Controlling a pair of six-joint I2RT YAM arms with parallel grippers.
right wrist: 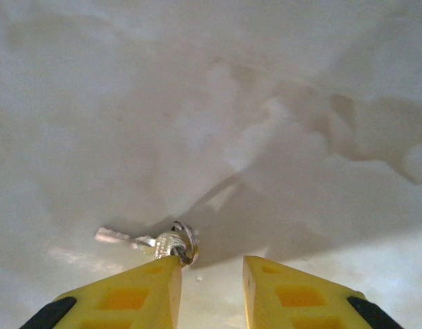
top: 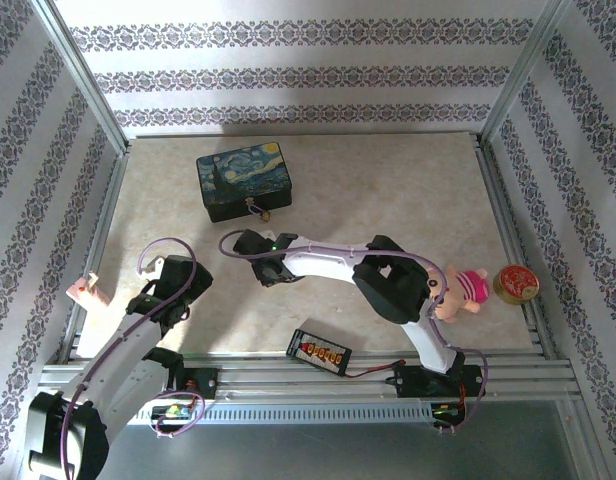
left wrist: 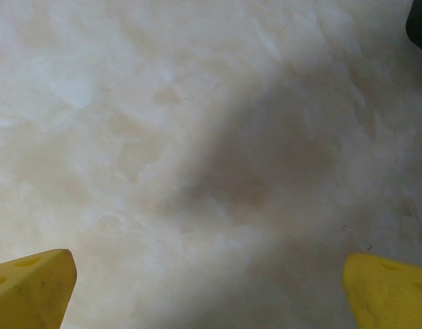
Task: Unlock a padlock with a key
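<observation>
key pickup in progress, grip not made yet

step in hand: getting the key [right wrist: 139, 240] off the table [top: 388, 190]. unlock itself not started.

- landmark = blue painting box [top: 241, 180]. padlock [top: 255, 208] hangs at the box's near face, looks untouched.
- right gripper [right wrist: 211, 264] sits low over the table just on the near side of the box, short of the padlock. jaws stand a narrow gap apart and the gap is empty.
- key lies flat on the table there, also just near of the box, blade pointing sideways. its ring [right wrist: 187, 240] touches the tip of one yellow finger [right wrist: 146, 288], so the key is beside the jaws, not between them.
- left gripper [left wrist: 211, 288] is parked near-left of the box, well apart from it, jaws fully spread over bare table, holding nothing.

next move, my read: closing as it stands would likely miss or just nudge the ring. needs a small sideways shift toward the key so the head sits in the gap, then pinch on the head with the blade sticking out. after that, lift and carry toward the box's near face. the padlock is tiny and loose, so the left gripper will probably have to steady it.

risk: thin key skating on the smooth table.
</observation>
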